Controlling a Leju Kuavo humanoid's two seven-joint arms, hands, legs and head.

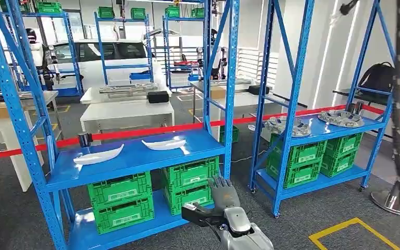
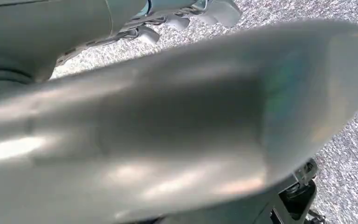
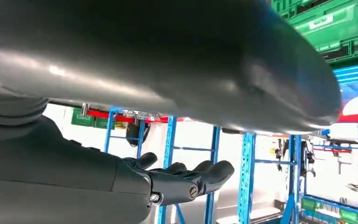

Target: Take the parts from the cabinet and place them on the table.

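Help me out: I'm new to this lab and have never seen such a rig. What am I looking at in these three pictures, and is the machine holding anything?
This is a two-legged humanoid robot with silver arms and many-fingered hands. The wide picture is its own head view, looking down at a blue cabinet. On the cabinet's shelf lie two white parts and a small dark cylinder; green crates sit on the shelf below. A second blue rack to the right carries grey metal parts.

The right hand rises in front of the cabinet, fingers apart, holding nothing. The right wrist view, taken from behind that hand and turned, shows the same spread fingers.

The left wrist view looks down at speckled grey floor; a blurred grey surface covers most of it, so I cannot tell the left hand's state.
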